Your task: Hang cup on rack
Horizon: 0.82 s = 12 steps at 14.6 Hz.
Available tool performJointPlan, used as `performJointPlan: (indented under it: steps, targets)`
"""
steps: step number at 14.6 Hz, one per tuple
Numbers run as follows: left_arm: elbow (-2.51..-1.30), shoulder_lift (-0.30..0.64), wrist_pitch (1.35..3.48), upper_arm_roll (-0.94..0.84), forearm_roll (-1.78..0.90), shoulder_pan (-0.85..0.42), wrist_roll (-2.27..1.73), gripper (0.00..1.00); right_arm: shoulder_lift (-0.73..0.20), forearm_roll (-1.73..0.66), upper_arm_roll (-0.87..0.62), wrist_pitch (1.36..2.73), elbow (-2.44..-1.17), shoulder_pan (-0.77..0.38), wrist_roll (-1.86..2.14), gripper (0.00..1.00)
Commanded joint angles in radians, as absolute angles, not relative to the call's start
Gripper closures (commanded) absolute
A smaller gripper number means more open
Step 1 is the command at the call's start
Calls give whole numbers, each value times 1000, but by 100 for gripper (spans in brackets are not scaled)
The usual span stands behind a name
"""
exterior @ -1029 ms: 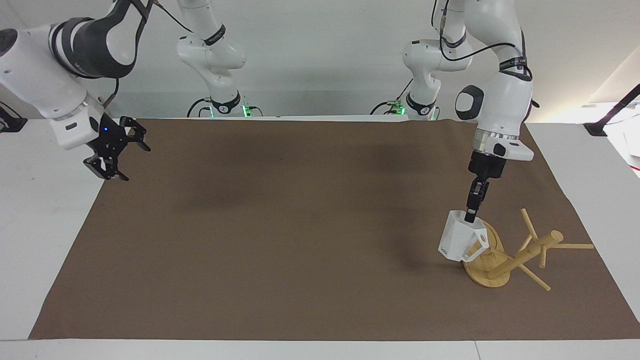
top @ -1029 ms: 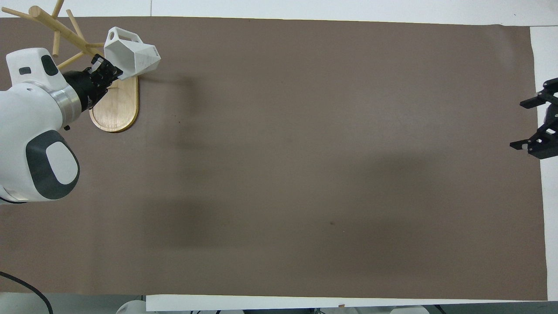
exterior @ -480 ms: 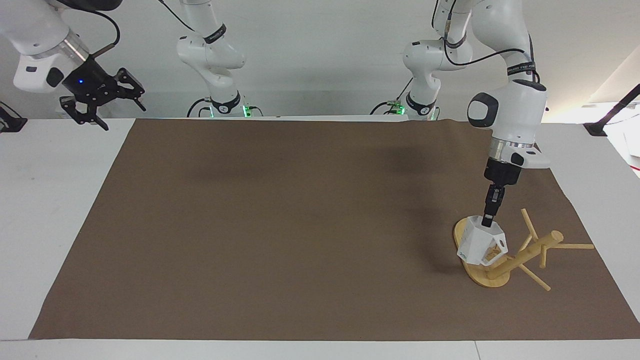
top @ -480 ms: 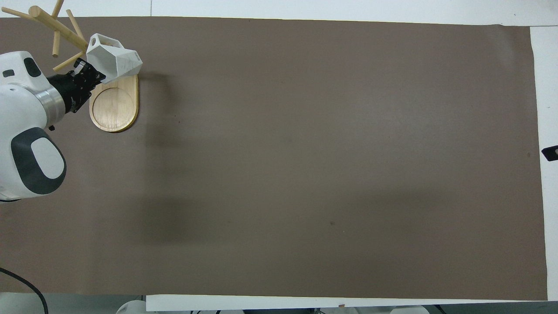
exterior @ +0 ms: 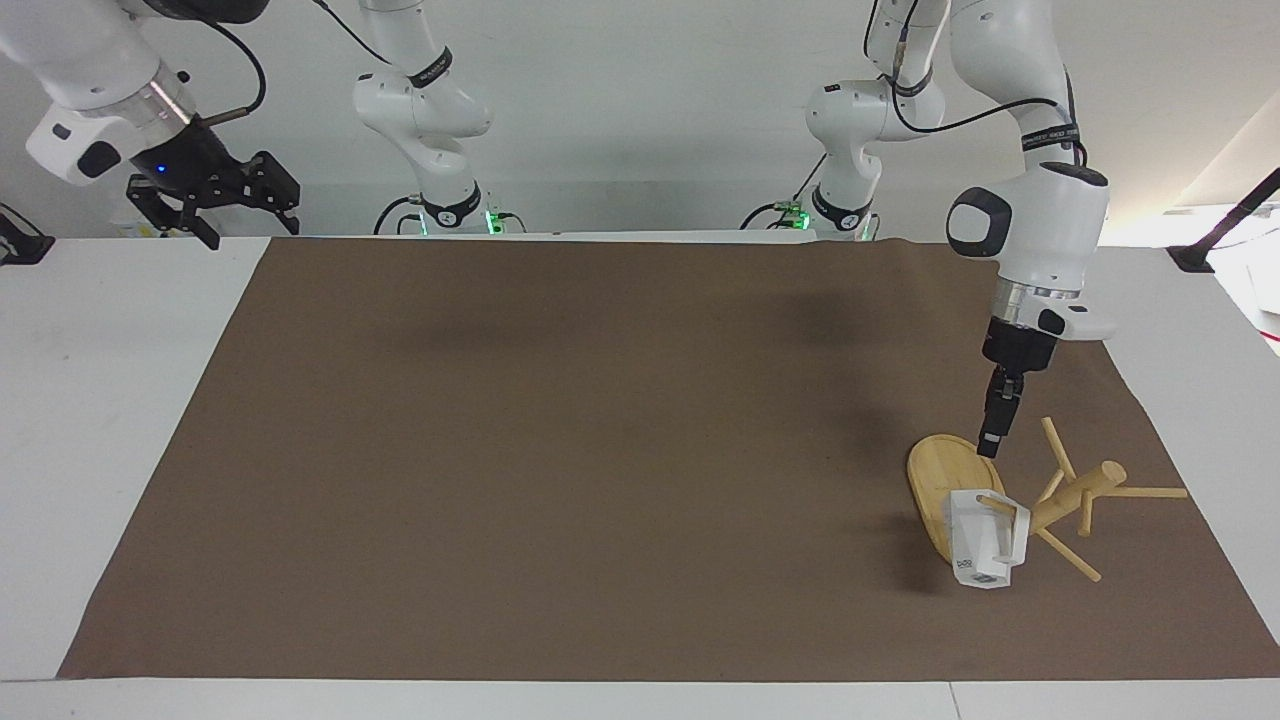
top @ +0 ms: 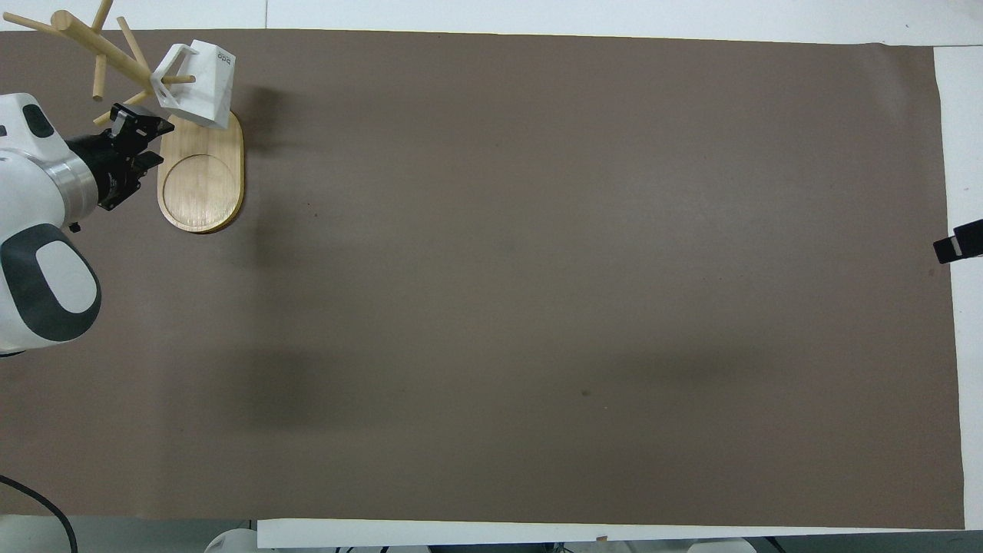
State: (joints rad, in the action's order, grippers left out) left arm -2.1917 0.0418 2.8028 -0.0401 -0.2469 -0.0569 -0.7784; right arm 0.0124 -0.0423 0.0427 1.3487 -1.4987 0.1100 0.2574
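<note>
The white faceted cup (exterior: 983,545) hangs by its handle on a lower peg of the bamboo rack (exterior: 1075,495), over the end of the oval base (exterior: 935,475) farther from the robots. In the overhead view the peg runs through the handle of the cup (top: 206,88), and the rack (top: 201,184) stands at the left arm's end of the table. My left gripper (exterior: 988,448) is open and empty, over the base and apart from the cup; it also shows in the overhead view (top: 157,138). My right gripper (exterior: 215,195) is open, raised over the table's edge at the right arm's end.
A brown mat (exterior: 600,450) covers the table, with white table (exterior: 90,400) around it. Only the tip of the right gripper (top: 958,247) shows at the edge of the overhead view.
The left gripper carried the cup to the rack, let it go on a peg and drew back toward the robots. The cup swung down to hang. The right gripper rose and stays raised.
</note>
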Motion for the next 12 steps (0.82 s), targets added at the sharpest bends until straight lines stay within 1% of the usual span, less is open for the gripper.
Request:
performJointPlan:
  steps: [1,3,4,5,8,12]
  targets:
    - [-2195,-7,2687,-43,-259,-29,-747,0,-5,-17,40,1315,-1474,104,203,1]
    - [-2192,-84,2495,-43,-208,-28,-691,0,17,-11,81,1307,-1489,42,180,1]
    - [-2184,-113,2409,-43,-158,-26,-651,0,32,-8,127,1307,-1499,-1,161,1]
    - [-2168,-133,2323,-41,-109,-26,-628,0,32,-8,156,1307,-1502,-18,153,1]
    - [-2071,-135,2081,-44,32,-17,-479,0,25,-12,156,1308,-1519,-11,161,1]
    - [-1948,-114,1831,-43,40,-11,-53,0,29,-12,160,1305,-1529,-9,160,1]
